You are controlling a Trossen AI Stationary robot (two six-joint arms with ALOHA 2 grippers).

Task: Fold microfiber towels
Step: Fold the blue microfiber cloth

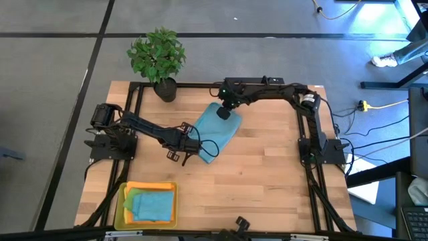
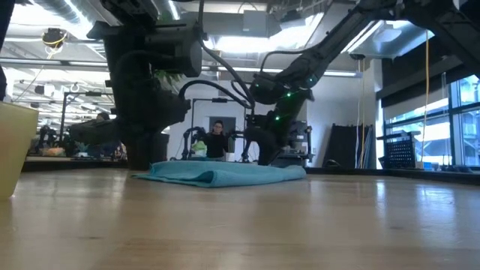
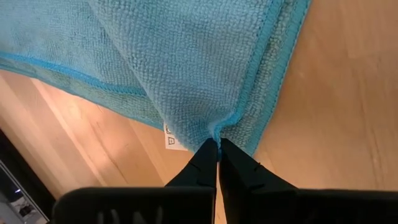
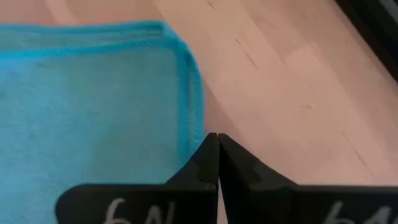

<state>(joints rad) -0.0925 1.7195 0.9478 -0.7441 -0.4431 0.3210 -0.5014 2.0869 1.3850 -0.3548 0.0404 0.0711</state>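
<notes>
1. Two grippers are at the teal towel (image 1: pixel 215 132) mid-table, one at each end.
2. Left gripper (image 3: pixel 217 149): fingers pressed together, pinching the towel's edge hem where the cloth puckers into the tips. A small white tag (image 3: pixel 171 138) pokes out beside the pinch.
3. Right gripper (image 4: pixel 217 144): fingers together, tips just off the towel's rounded corner, over bare wood. No cloth between them in the wrist view.
4. From above, the left gripper sits at the towel's near-left end and the right gripper at its far end, by the plant pot.
5. Towel lies folded over on itself, layered edges visible, flat on the table (image 1: pixel 267 181). From table height it is a low teal heap with both arms above it.
6. Yellow tray (image 1: pixel 122 209) at the table's near-left corner holds folded towels: a teal one (image 1: pixel 152 205) on top, green, orange and yellow edges showing beneath.
7. Potted plant (image 1: pixel 158 56) stands at the far edge.
8. One person is visible in the room beyond, far off.
</notes>
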